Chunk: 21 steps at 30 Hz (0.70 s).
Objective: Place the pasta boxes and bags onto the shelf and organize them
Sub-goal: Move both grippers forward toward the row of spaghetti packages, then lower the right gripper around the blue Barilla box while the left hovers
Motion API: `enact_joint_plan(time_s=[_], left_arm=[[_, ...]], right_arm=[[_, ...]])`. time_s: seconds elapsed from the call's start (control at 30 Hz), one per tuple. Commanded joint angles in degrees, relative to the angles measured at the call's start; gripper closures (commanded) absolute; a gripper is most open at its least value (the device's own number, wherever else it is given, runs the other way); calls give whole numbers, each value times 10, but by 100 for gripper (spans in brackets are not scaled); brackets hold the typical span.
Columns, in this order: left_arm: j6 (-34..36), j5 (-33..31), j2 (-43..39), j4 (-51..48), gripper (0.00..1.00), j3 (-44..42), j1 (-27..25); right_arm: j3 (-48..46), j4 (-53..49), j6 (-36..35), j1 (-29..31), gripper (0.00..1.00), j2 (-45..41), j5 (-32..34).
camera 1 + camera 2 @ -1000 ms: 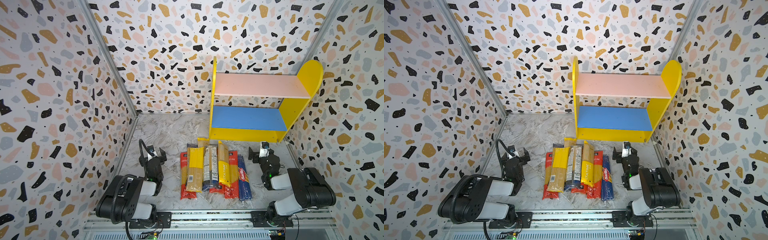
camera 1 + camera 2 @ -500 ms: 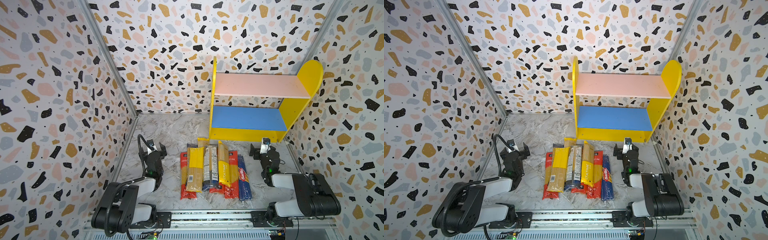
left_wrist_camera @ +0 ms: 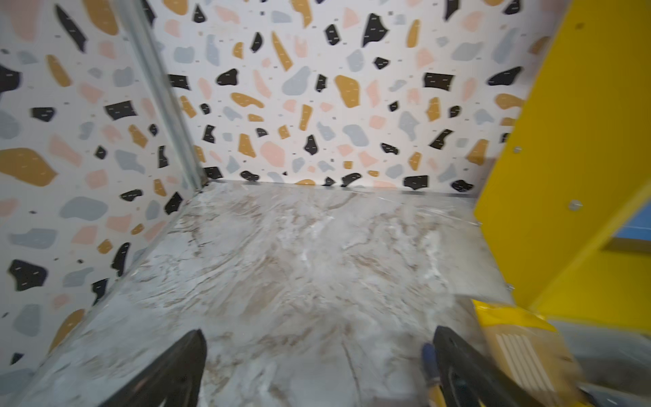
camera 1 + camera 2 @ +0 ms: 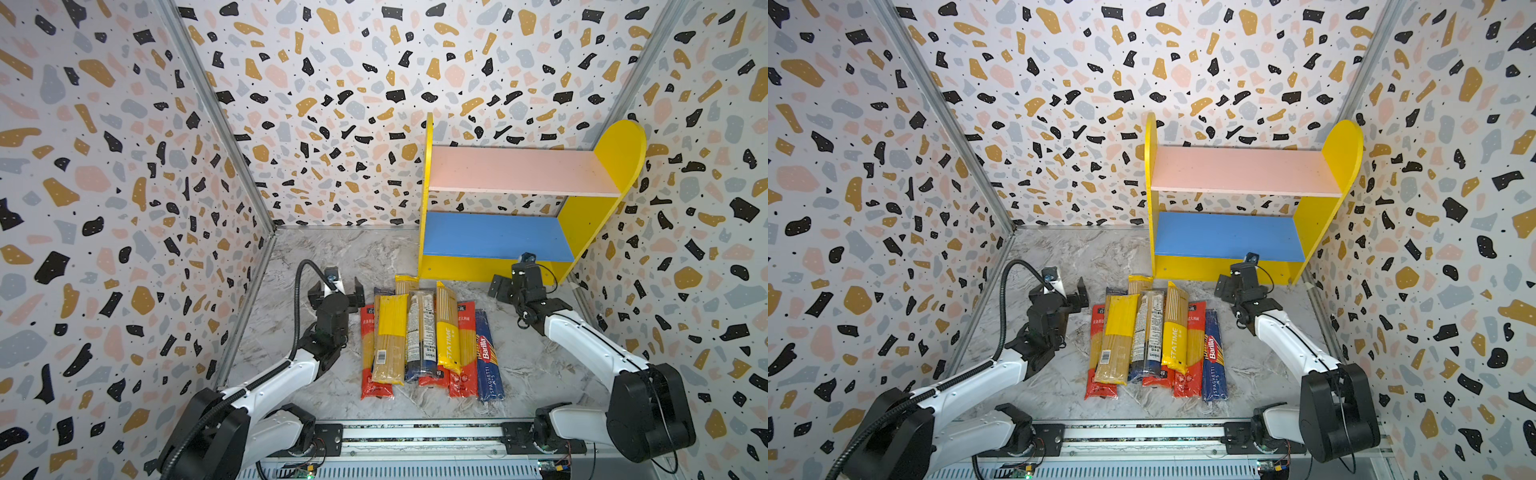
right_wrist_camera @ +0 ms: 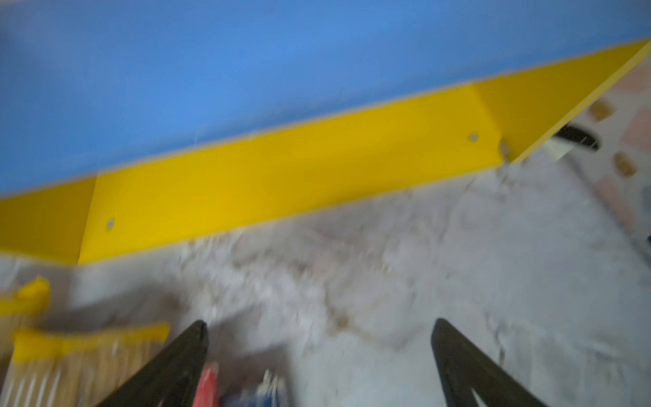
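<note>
Several pasta boxes and bags [image 4: 428,340] [image 4: 1158,340] lie side by side on the marble floor in front of the shelf [image 4: 515,170] [image 4: 1241,168]: yellow, red, clear and a dark blue Barilla pack [image 4: 486,357]. Both boards of the shelf, pink above and blue [image 4: 494,237] below, are bare. My left gripper [image 4: 337,293] [image 4: 1065,296] [image 3: 318,356] hovers open at the pile's far left corner, a yellow pack [image 3: 518,338] beside one finger. My right gripper [image 4: 515,282] [image 4: 1237,282] [image 5: 318,327] is open near the shelf's yellow base [image 5: 281,172], right of the pile.
Terrazzo-patterned walls [image 4: 124,208] close in the left, back and right sides. The shelf stands in the back right corner against the wall. A metal rail [image 4: 415,432] carrying both arm bases runs along the front edge. Bare marble floor [image 4: 340,257] lies left of the shelf.
Both arms have unfolded and stretched forward, carrying the grippers farther back toward the shelf end of the pile. Both grippers stayed open; the packs have not moved.
</note>
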Motion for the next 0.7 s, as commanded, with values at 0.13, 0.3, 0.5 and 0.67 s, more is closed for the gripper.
enact_joint_plan(time_s=[0.13,0.3,0.5,0.67], left_arm=[[-96,22,-54,-137,1,41,-127],[-114,-28,-70,-187,1,59,-214],[-113,-67,-80,-214,1,76,-265],[-117,-60,-79,-225,0,87,-271]], right_arm=[[-42,-298,214,195,1,-135,15],[-95,-354,326,285,2,-213,8],[-97,-425,399,354,3,-188,30],[-72,-458,432,382,2,-121,43]])
